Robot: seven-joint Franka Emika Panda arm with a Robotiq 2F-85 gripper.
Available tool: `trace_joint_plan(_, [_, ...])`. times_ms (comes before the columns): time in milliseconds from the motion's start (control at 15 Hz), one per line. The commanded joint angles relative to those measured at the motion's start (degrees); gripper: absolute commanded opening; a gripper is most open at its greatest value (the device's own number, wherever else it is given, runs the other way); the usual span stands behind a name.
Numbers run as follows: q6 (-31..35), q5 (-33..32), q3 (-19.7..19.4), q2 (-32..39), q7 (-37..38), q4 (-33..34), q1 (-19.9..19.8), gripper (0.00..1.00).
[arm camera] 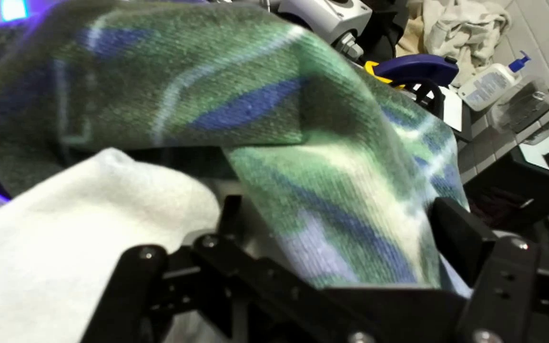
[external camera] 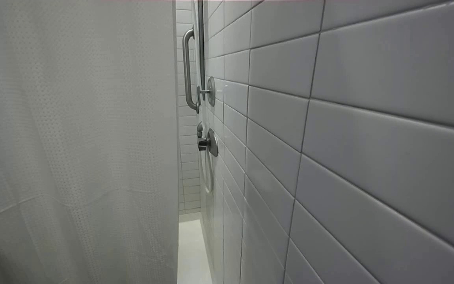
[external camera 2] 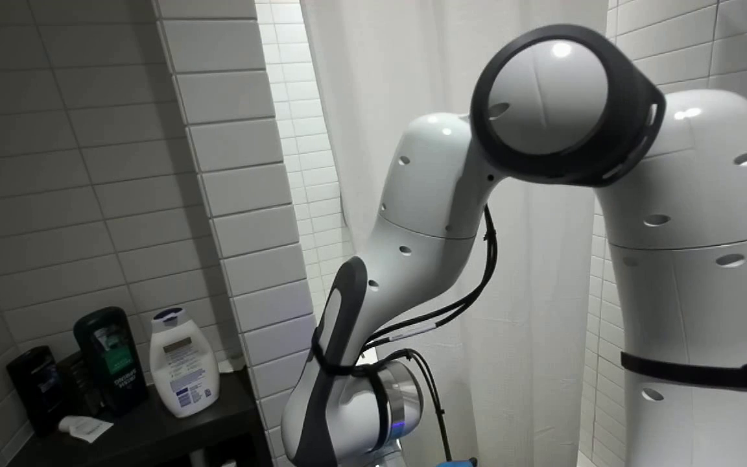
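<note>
Crumpled cloth of soft fabric patterned in green, blue and cream (arm camera: 274,105), arching beyond the black two-fingered gripper (arm camera: 339,228), with one flap between the spread fingers.
Wrist view: the cloth sweeps from nine o'clock through twelve to three. The fingers stand wide apart and pinch nothing; whether the finger toward four o'clock touches the cloth cannot be told. Judged from this arrangement, the cloth is already between the fingers, while a hold on it remains unmade; the views settle nothing further. The flap's long axis runs from eleven o'clock to five, its lower end pointing to five; the bunched whole shows no single end. Smooth white fabric (arm camera: 88,228) lies at eight o'clock, perhaps separate. A white plastic bottle with a blue pump (arm camera: 486,88) appears at two o'clock, well apart.
</note>
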Motion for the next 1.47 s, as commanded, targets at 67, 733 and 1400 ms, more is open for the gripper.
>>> trace_joint_plan(67, [-2.01,-3.98,0.98,7.07,6.69,5.32,1.83,0.73])
trace_joint_plan(733, [-3.87,-8.23,0.50,5.51,8.31,7.38,1.36,0.07])
trace_joint_plan(1400, [-2.81,5.11,4.08,-16.77,4.40,-0.10,1.33,0.05])
